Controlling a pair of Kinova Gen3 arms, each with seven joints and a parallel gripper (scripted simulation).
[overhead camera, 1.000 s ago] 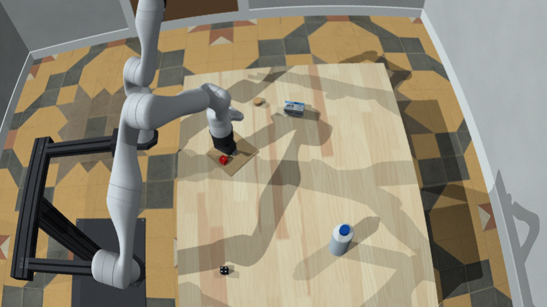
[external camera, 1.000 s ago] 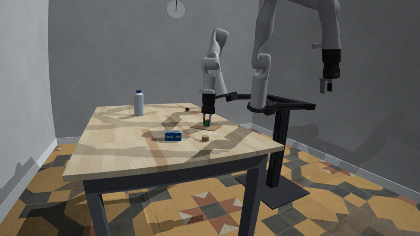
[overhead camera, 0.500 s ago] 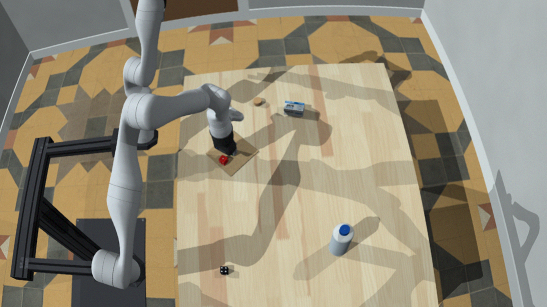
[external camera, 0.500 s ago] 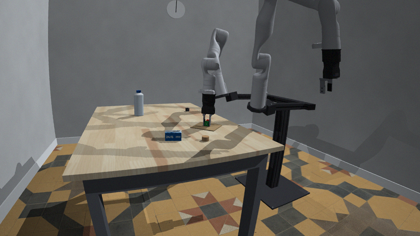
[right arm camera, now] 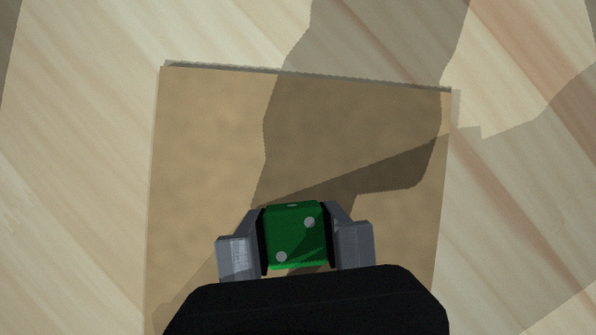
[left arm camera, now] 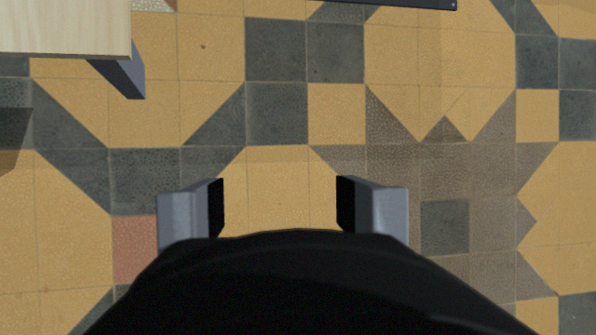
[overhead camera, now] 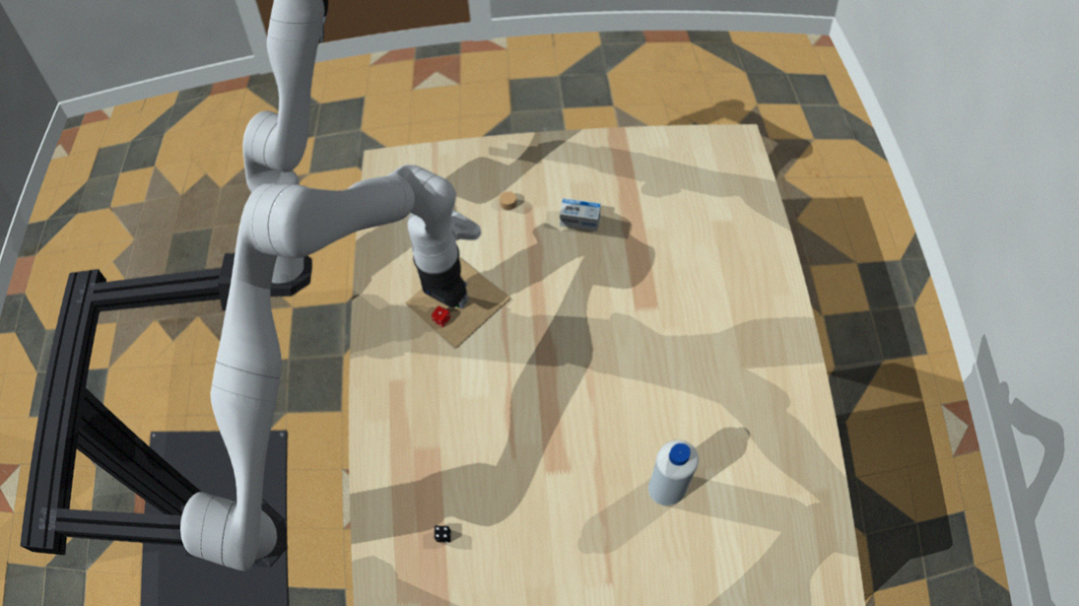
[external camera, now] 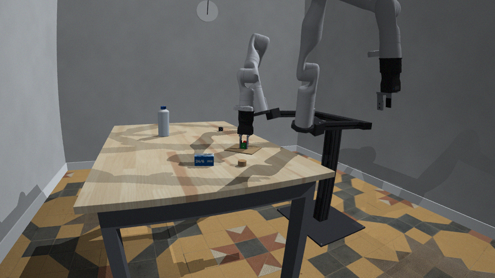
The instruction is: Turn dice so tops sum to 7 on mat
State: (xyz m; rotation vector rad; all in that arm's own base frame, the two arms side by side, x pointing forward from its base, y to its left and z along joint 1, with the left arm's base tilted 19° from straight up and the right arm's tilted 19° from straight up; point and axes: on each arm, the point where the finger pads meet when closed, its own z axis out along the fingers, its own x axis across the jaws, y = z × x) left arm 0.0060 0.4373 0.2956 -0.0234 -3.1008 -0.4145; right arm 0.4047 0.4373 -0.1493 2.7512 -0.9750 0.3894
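My right gripper is shut on the green die, low over the brown mat. The die's upper face shows two pips; whether it touches the mat is unclear. A red die rests on the mat beside that gripper; its top number is too small to read surely. A black die lies on the bare table with several pips on top, far from the mat. My left gripper is open and empty, high off the table over the floor.
A white bottle with a blue cap stands on the table. A blue and white box and a small wooden disc lie beyond the mat in the top view. The right arm reaches over the table edge.
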